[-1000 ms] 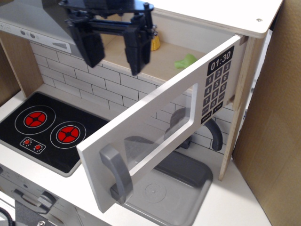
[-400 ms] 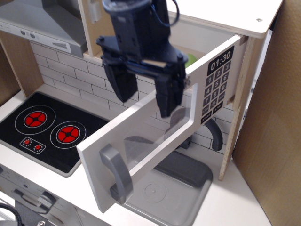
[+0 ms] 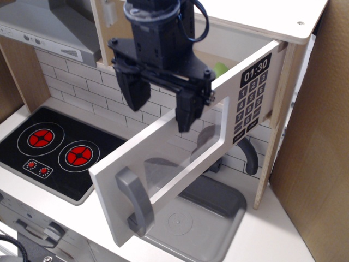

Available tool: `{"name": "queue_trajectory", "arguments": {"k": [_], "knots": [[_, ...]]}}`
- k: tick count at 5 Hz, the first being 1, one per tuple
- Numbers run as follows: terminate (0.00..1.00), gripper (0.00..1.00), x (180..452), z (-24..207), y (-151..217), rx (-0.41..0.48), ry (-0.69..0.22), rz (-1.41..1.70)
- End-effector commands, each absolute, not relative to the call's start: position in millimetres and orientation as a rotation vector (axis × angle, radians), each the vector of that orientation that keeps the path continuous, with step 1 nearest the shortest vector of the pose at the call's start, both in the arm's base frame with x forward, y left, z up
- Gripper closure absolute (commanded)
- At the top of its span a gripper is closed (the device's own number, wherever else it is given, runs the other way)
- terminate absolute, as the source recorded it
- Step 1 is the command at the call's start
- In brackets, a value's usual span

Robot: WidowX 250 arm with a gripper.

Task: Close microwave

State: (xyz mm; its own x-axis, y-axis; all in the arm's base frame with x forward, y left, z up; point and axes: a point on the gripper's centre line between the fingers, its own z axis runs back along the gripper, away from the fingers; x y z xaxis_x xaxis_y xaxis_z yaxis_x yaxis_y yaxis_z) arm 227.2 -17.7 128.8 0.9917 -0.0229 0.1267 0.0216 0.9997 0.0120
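The toy microwave's white door (image 3: 174,158) stands swung wide open toward me, with its clear window, grey bar handle (image 3: 135,201) at the free end and black keypad panel (image 3: 251,98) near the hinge. My black gripper (image 3: 160,106) hangs open just above and behind the door's top edge, near the middle of it. One finger (image 3: 185,109) is right at the top edge; the other finger (image 3: 133,90) is farther back to the left. The gripper holds nothing. A green object (image 3: 221,68) shows inside the microwave cavity behind my arm.
A grey range hood (image 3: 49,27) is at the upper left. A black stovetop with red burners (image 3: 60,147) lies at the left. A grey sink (image 3: 196,218) and grey tap (image 3: 248,155) are under the open door. A cardboard wall (image 3: 316,153) stands at the right.
My gripper came down and right from in front of the cavity to the door's top edge, then lifted slightly and shifted a little left. The door has not moved.
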Motion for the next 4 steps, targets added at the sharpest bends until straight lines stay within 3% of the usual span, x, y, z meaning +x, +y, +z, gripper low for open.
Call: {"name": "queue_trajectory", "arguments": {"k": [1, 3, 4], "knots": [[0.00, 0.00, 248.7, 147.3, 17.1, 0.066, -0.143, 0.047], [0.00, 0.00, 251.5, 176.3, 26.3, 0.044, -0.140, 0.117], [0.00, 0.00, 227.2, 174.6, -3.1, -0.002, -0.135, 0.119]]}}
